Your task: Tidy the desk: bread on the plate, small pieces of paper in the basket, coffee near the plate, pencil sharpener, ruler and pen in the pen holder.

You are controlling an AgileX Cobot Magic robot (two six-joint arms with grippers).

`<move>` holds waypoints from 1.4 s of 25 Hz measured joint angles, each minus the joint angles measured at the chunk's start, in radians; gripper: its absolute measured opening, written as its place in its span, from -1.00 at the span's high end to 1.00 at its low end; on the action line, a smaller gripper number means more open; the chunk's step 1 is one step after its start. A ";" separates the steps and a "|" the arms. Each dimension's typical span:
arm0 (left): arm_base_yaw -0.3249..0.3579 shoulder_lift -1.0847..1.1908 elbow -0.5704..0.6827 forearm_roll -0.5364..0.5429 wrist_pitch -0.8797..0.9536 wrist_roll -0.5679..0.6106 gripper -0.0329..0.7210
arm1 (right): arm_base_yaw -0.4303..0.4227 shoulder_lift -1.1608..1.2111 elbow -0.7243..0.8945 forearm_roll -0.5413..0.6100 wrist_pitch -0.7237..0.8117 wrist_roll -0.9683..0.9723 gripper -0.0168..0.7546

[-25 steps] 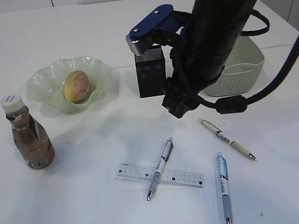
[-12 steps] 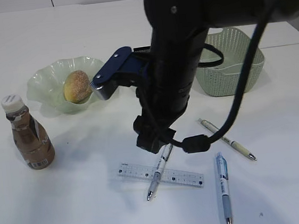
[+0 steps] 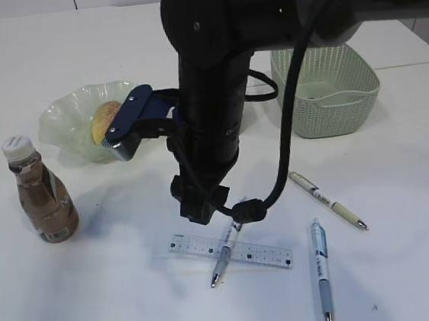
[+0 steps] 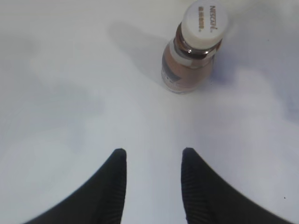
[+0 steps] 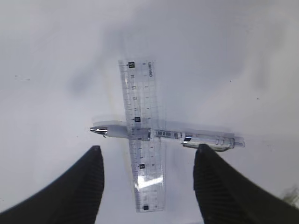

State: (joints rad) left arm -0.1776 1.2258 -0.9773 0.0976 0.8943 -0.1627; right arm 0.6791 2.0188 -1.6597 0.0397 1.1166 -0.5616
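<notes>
Green plate [image 3: 64, 119] holds bread [image 3: 107, 120]; both end effectors [image 4: 153, 161] [image 5: 148, 161] open, empty.

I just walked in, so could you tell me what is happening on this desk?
The robot is tidying. The bread already sits on the plate, and the coffee stands next to it. The right gripper hangs open above a pen crossing the ruler, holding nothing. The left gripper is open and empty near the coffee. Two more pens lie loose, and the basket stands behind them.
</notes>
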 joint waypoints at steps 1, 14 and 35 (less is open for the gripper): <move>0.000 0.000 0.000 0.000 0.000 0.000 0.20 | 0.000 0.008 0.000 0.004 0.002 -0.028 -0.28; 0.000 0.000 0.000 -0.002 -0.023 0.000 0.20 | 0.001 0.092 -0.011 0.050 -0.011 -0.116 -0.29; 0.000 0.000 0.000 0.008 -0.019 0.000 0.21 | 0.001 0.092 -0.011 0.066 -0.038 -0.080 -0.36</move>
State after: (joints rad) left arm -0.1776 1.2258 -0.9773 0.1056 0.8754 -0.1627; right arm 0.6806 2.1108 -1.6712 0.1056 1.0788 -0.6416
